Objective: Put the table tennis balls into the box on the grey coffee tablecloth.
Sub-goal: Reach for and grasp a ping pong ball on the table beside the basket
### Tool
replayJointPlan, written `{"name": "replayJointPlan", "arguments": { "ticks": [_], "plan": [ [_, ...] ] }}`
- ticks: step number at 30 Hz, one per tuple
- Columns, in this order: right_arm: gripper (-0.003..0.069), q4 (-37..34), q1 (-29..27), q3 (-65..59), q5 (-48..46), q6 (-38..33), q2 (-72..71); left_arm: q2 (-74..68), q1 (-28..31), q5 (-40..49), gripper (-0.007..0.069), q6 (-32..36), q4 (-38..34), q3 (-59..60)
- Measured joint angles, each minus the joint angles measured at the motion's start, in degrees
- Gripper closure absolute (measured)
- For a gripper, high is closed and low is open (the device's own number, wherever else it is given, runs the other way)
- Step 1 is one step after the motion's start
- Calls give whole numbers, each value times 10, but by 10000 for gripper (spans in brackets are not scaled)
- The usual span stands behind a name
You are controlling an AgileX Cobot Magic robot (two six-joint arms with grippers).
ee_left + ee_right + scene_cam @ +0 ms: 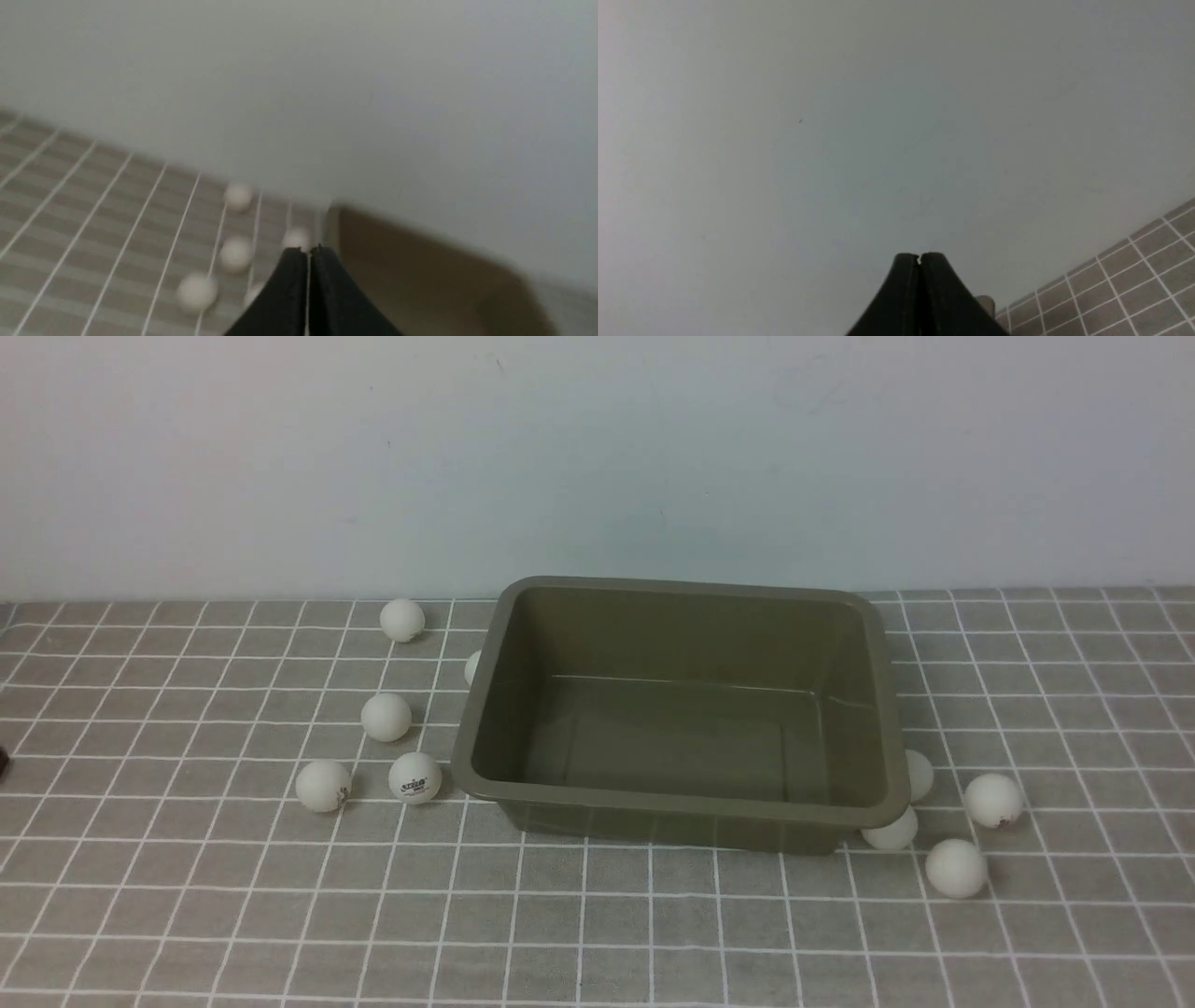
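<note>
Approach: open left tool (pixel 308 249), now closed and empty like right tool (pixel 919 256), then lower straight over nearest ball (pixel 414 777) on tablecloth (pixel 187 896) beside empty box (pixel 686 805), squeezing softly.

No text can be read in full. The table tennis ball (pixel 414 777) just left of the box's (pixel 691 802) near corner bears a dark printed logo, too small to read.

box (pixel 672 826) open from above, balls (pixel 386 717) clustered beside its left and right walls, two seemingly touching the right
</note>
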State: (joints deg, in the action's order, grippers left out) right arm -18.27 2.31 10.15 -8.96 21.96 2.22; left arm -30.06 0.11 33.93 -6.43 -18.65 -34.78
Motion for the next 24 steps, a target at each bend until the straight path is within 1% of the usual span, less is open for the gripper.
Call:
{"name": "replayJointPlan", "arguments": {
  "ticks": [1, 3, 4, 5, 7, 9, 12, 14, 17, 21, 24],
  "plan": [
    [673, 24, 3, 54, -55, -13, 32, -50, 0, 64, 629, 24, 6, -32],
    [673, 61, 7, 168, -176, -37, 120, -163, 0, 152, 629, 88, 11, -93],
    [673, 79, 7, 224, -230, -53, 163, -207, 0, 176, 629, 109, 11, -113],
    [673, 93, 8, 279, -307, -71, 223, -264, 0, 193, 629, 137, 11, -139],
    [673, 113, 9, 364, -423, -114, 315, -335, 0, 197, 629, 169, 13, -163],
    [673, 129, 10, 426, -510, -153, 396, -406, 0, 199, 629, 189, 15, -190],
    [673, 144, 10, 471, -567, -186, 471, -463, 0, 199, 629, 196, 15, -221],
    [673, 146, 10, 486, -583, -195, 509, -505, 0, 199, 629, 198, 15, -249],
    [673, 141, 10, 491, -585, -197, 547, -541, 0, 195, 629, 201, 15, -276],
    [673, 125, 10, 491, -581, -198, 567, -577, 0, 177, 624, 221, 15, -297],
    [673, 110, 10, 491, -563, -200, 570, -608, 0, 142, 589, 246, 15, -310]
  ]
}}
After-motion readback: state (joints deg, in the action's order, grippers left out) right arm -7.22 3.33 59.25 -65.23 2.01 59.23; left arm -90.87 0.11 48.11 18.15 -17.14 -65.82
